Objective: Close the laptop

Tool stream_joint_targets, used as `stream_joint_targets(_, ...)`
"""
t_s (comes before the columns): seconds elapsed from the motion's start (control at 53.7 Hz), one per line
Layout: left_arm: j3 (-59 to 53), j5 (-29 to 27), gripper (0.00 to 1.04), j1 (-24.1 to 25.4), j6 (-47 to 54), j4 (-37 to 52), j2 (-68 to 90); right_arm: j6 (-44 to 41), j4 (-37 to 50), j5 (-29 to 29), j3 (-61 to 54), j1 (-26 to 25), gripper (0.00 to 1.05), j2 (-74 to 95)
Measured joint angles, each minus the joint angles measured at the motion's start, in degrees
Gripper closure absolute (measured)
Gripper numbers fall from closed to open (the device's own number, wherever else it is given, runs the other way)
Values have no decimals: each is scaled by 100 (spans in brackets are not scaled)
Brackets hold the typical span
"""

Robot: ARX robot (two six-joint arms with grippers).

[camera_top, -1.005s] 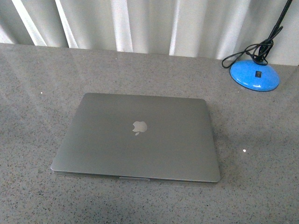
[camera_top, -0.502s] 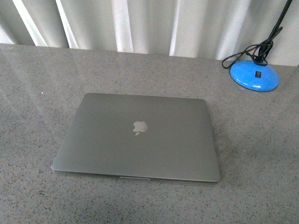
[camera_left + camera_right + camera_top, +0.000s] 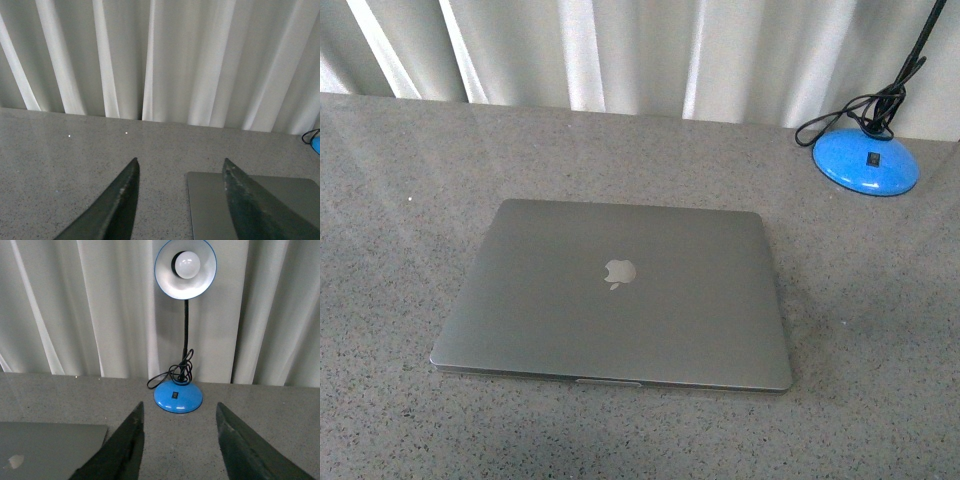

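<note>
Front view: the slim space-grey metal laptop (image 3: pixel 612 295) lies shut, pale logo up, in the middle of the speckled grey stone table (image 3: pixel 390 200); a blue-based desk lamp (image 3: pixel 865 161) stands at the far right.

Left wrist view: the left gripper (image 3: pixel 180 167) hangs spread wide, holding nothing, above the laptop's corner.

Right wrist view: the right gripper (image 3: pixel 179 411) also gapes empty, facing the lamp.

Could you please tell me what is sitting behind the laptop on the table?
Behind the closed laptop, to its right, stands a blue desk lamp with a coiled black cord, then white curtains. The keyboard is hidden under the lid.
</note>
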Motion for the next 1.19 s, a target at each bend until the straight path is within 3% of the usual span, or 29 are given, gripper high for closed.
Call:
stream_joint_targets(0.13,0,0,30,0,0,-2,0,0,0,0,0,0,38,0)
stream_joint_targets(0.242,0,0,5,0,7,-4,0,0,0,0,0,0,11,0)
stream_joint_targets(0.279,0,2,6,0,9,-4,0,9,0,0,0,0,8,0)
stream_joint_targets(1.191,0,0,7,0,9,-4,0,22,0,0,0,0,10,0)
